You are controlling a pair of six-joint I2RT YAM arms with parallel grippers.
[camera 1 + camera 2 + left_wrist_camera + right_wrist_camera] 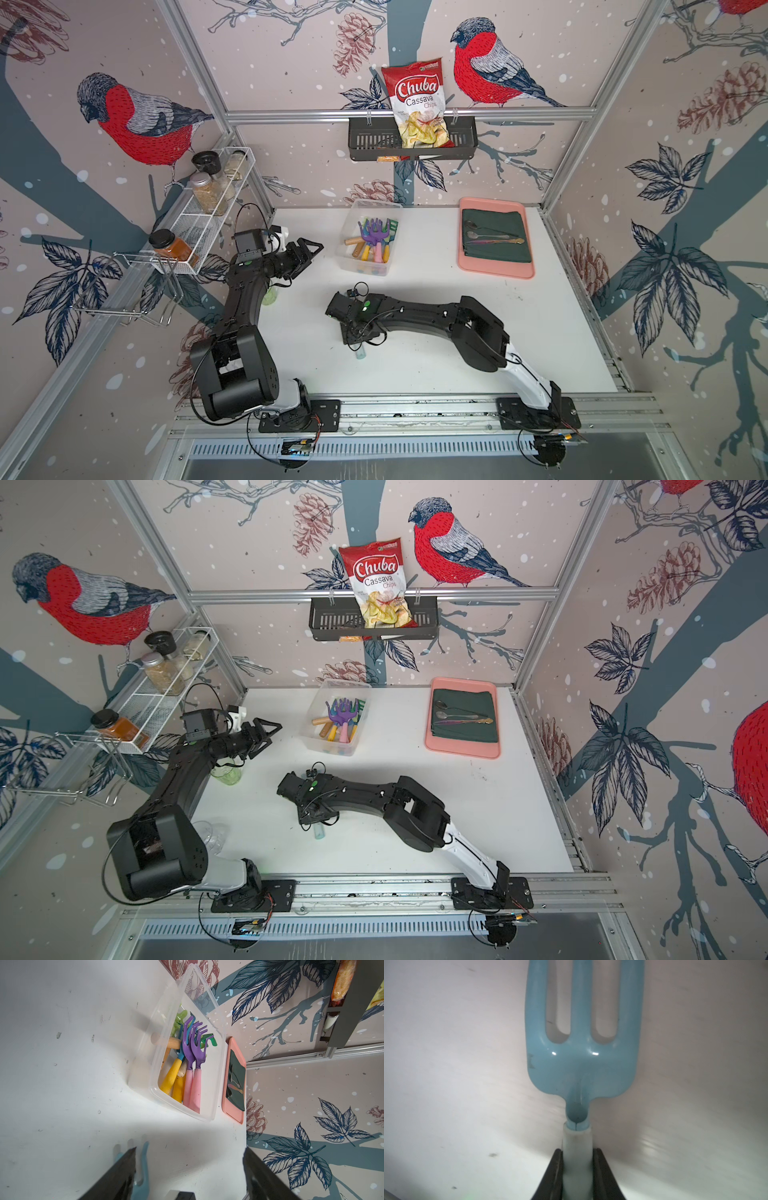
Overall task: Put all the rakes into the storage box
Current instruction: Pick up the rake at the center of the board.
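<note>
We see bullfinch-and-pinecone wallpaper (137, 120) on aluminium-framed walls (685, 166); a scuffed white tabletop (62, 1064) spreads ahead of the left gripper's (189, 1149) jaws and meets the back wall (311, 166).

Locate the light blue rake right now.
Mid-table, under the right arm's wrist: the right wrist view shows the light blue rake gripped by its pale handle in the right end effector, nearer the robot's base than the storage box.

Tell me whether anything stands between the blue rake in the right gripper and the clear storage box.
Nothing visible does. The right gripper is shut on the rake by its pale handle, and only bare table lies between it and the storage box. The open left gripper hovers beside the box, off that path.
</note>
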